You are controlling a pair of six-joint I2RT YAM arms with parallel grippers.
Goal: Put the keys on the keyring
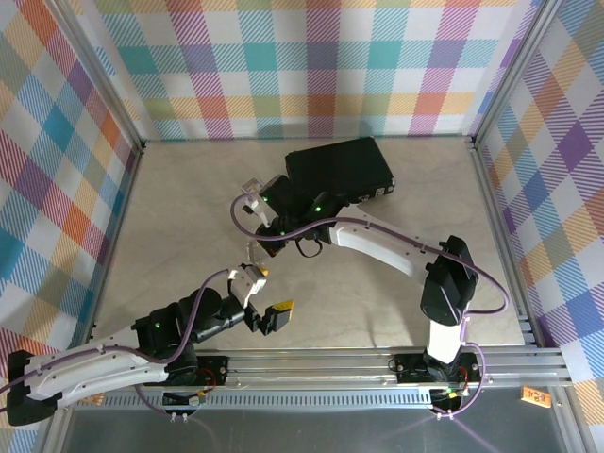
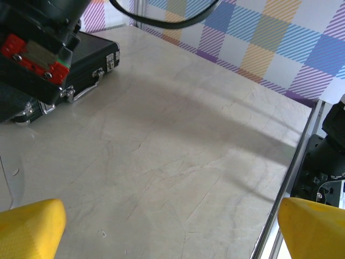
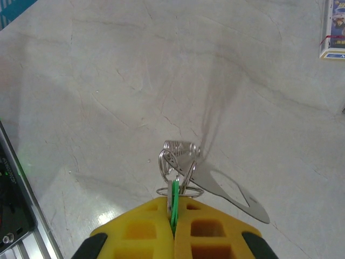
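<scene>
Pinching key [image 3: 173, 209] by green head, right gripper [image 3: 173, 200] clamped tight on it above table [image 3: 81, 81]. Keyring [image 3: 179, 159] bunched just past yellow tips. We judge both light, stiff, slick metal, apt to swivel: take key by head, ring by plain side. Left gripper [image 2: 171, 232] spread wide, empty. Key blade hidden; we cannot tell whether key is threaded, nor whether flat holed tab [image 3: 232, 191] belongs to ring
</scene>
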